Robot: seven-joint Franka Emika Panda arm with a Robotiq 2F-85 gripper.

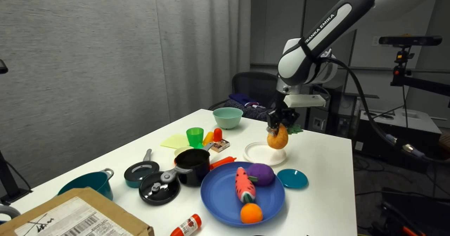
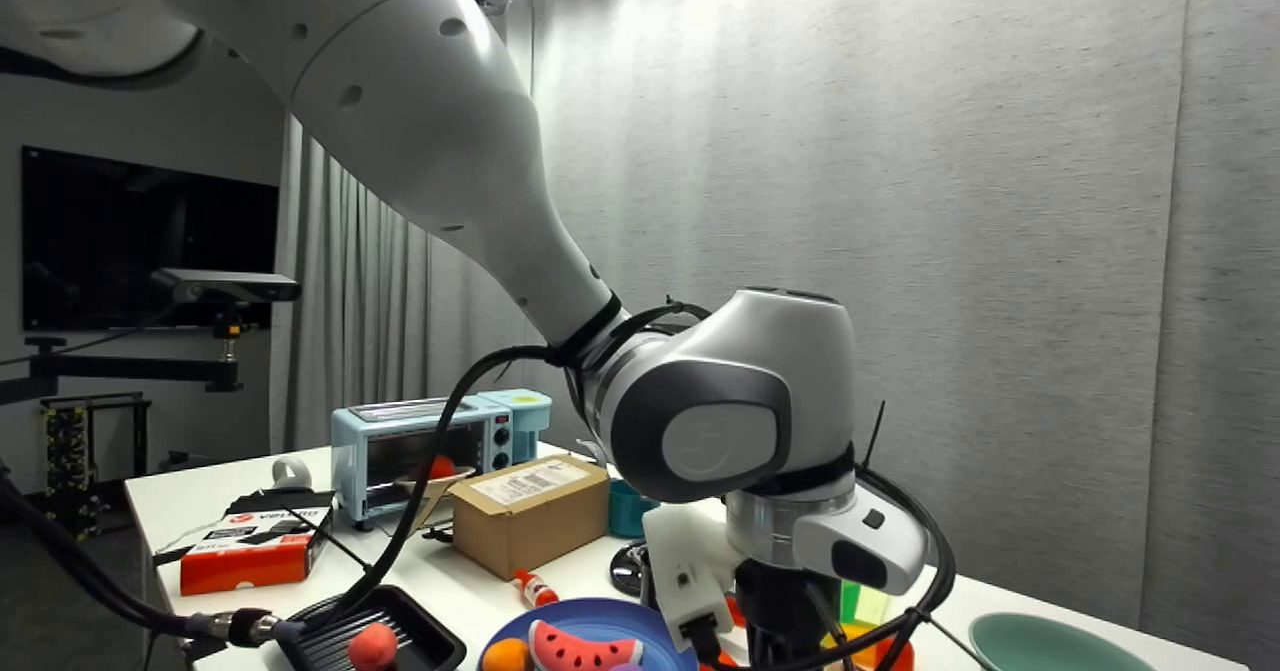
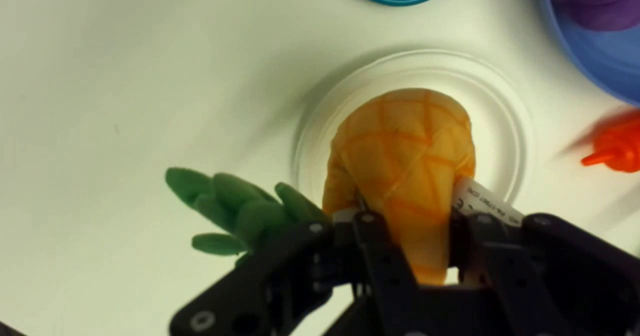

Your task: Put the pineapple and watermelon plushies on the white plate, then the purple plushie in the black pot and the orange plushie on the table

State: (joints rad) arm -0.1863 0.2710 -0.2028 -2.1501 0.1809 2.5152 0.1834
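My gripper [image 3: 400, 213] is shut on the pineapple plushie [image 3: 400, 140], an orange-yellow body with green leaves sticking out sideways. In an exterior view the pineapple [image 1: 277, 140] hangs over the right part of the white plate [image 1: 258, 152]; whether it touches the plate I cannot tell. The watermelon plushie [image 1: 243, 183], the purple plushie [image 1: 261, 174] and the orange plushie [image 1: 251, 213] lie on the blue plate [image 1: 218, 197]. The black pot [image 1: 200, 171] stands left of the blue plate. In an exterior view the white plate and my fingers are below the frame's edge; the watermelon [image 2: 585, 651] shows.
A teal lid [image 1: 292, 178] lies between the plates' right sides. A red bottle [image 1: 223, 162] lies beside the white plate. A green bowl [image 1: 227, 118], green cup [image 1: 195, 136], small pan [image 1: 140, 172], black lid [image 1: 160, 190] and cardboard box [image 1: 77, 215] stand around.
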